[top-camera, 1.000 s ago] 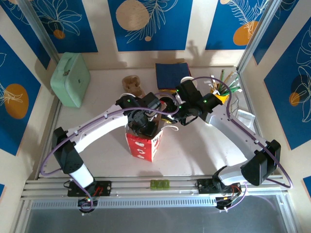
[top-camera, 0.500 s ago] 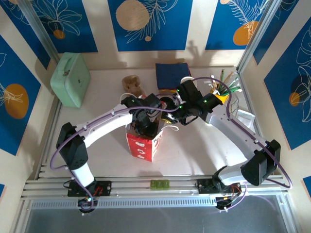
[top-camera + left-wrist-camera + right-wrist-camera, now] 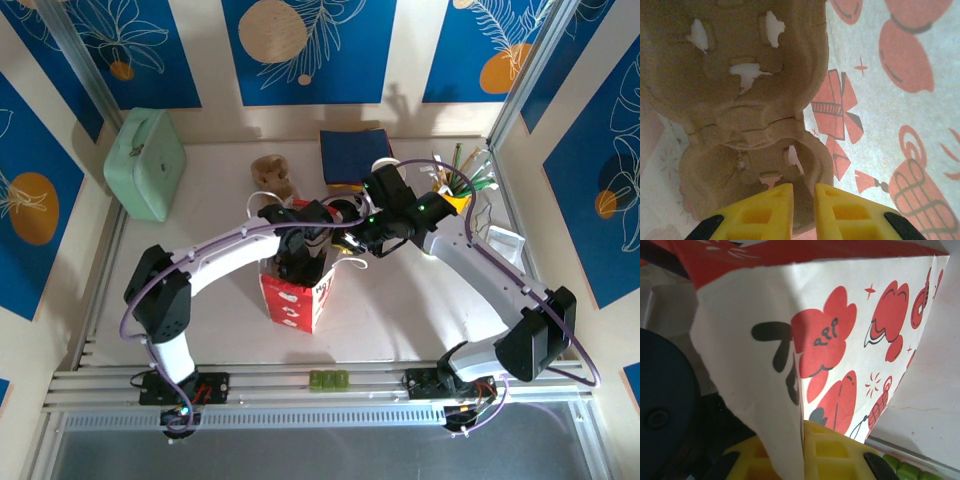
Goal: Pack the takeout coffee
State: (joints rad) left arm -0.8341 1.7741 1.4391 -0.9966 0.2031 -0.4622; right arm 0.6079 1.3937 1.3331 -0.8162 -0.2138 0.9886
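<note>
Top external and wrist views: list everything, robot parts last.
paper bag: one, red-white, centre
pulp carrier: one, brown, inside the bag
takeout coffee: one, black lid, beside the bag
box: one, mint green, far left
brown object: one, brown, far centre
flat square: one, dark blue, far centre
cup of sticks: one, yellow, far right
green block: one, green, near rail
left gripper: one, yellow fingers, closing on carrier
right gripper: one, yellow fingers, pinching the bag

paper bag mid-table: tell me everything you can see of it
The paper bag stands upright in the middle of the table, top open. It is thin white paper printed with red cartoon shapes and black lettering. The right gripper pinches one top edge between its fingers. The left gripper reaches down inside, beside a brown pulp carrier. The print shows through the inner wall.
</note>
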